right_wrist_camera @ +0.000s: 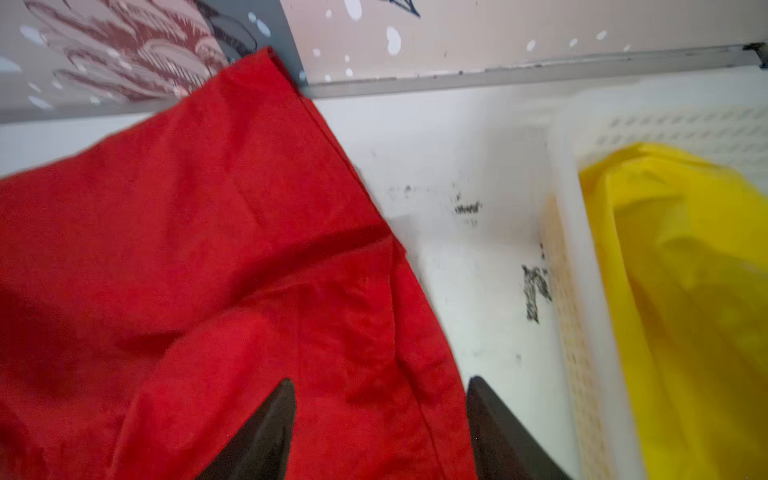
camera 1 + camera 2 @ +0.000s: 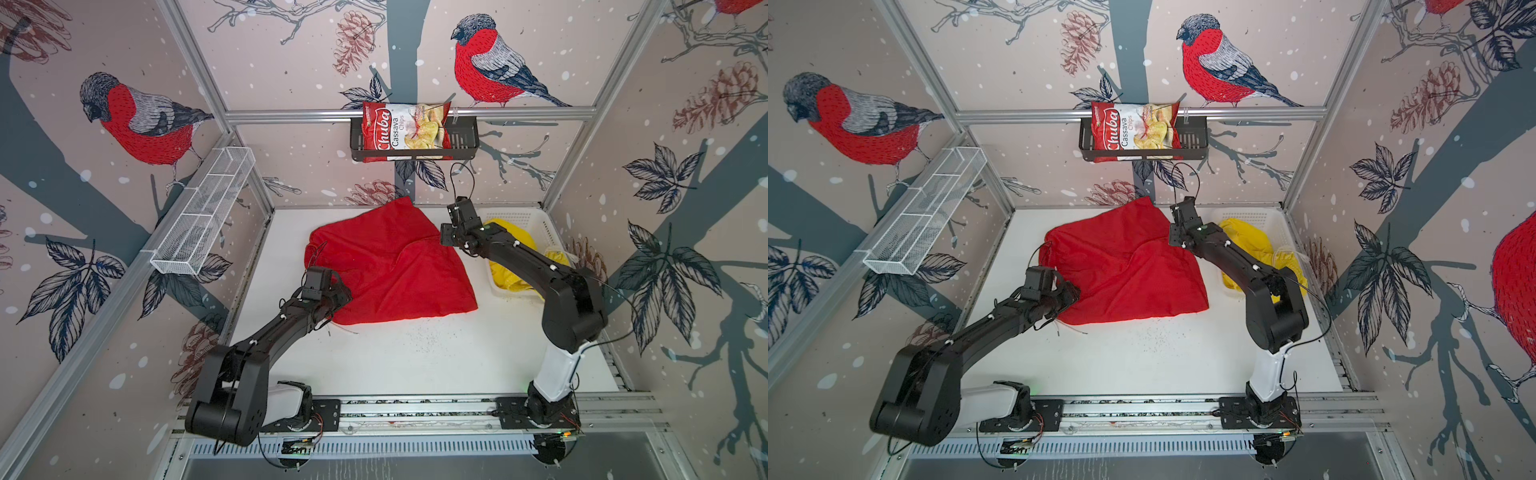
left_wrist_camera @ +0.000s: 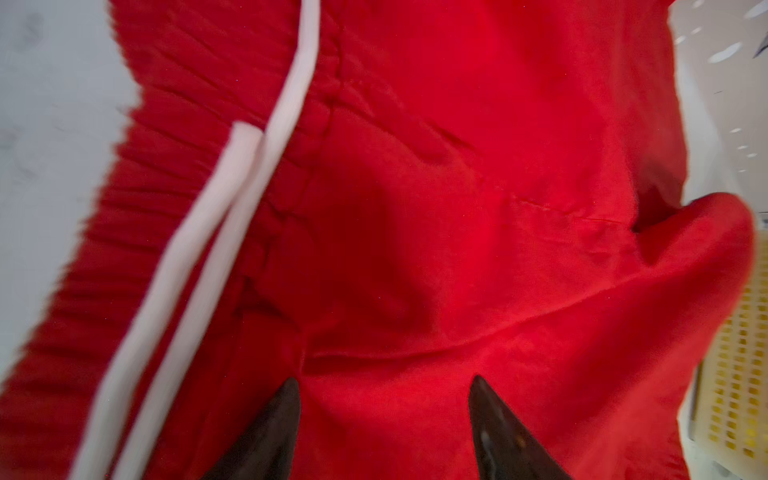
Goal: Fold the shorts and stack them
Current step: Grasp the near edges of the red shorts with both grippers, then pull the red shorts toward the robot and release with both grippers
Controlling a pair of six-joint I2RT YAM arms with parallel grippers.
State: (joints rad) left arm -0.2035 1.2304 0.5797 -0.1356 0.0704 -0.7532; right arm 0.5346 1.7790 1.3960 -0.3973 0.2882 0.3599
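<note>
The red shorts (image 2: 390, 266) (image 2: 1125, 270) lie spread and creased on the white table, waistband to the left, one corner riding up the back wall. A white drawstring (image 3: 199, 249) crosses the waistband. My left gripper (image 2: 343, 293) (image 3: 384, 380) stands open over the near-left part of the red shorts (image 3: 415, 187). Nothing is pinched between its jaws. My right gripper (image 2: 445, 239) (image 1: 382, 380) is open over the right hem of the red shorts (image 1: 208, 249). The yellow shorts (image 2: 511, 232) (image 1: 685, 291) sit bunched in the white basket (image 2: 515, 216) (image 1: 582, 291), partly hidden by my right arm.
A red chips bag (image 2: 405, 131) sits in a black wire basket (image 2: 461, 141) on the back wall. A white mesh shelf (image 2: 203, 212) hangs on the left wall. Dark specks (image 2: 424, 336) dot the table in front of the shorts.
</note>
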